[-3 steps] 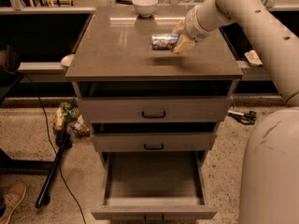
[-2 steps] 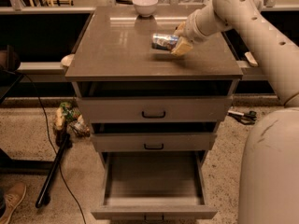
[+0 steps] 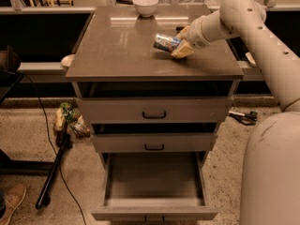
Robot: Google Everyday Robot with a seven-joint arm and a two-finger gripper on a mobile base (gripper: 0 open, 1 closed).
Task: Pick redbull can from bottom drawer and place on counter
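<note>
The redbull can (image 3: 163,42), silver and blue, lies tilted on its side on the counter (image 3: 117,50), right of the middle. My gripper (image 3: 180,42) reaches in from the right, and its tan fingers (image 3: 182,51) are opening at the can's right end. The bottom drawer (image 3: 154,182) is pulled out below and looks empty inside. The two upper drawers (image 3: 154,111) are slightly open.
A white bowl (image 3: 145,5) stands at the counter's back edge. My arm (image 3: 262,41) crosses the counter's right side and my base (image 3: 272,172) fills the lower right. Bags (image 3: 68,121), a black pole (image 3: 52,172) and cables lie on the floor to the left.
The arm's elbow has shifted slightly right and down. The can and the gripper have stayed at nearly the same spot on the counter.
</note>
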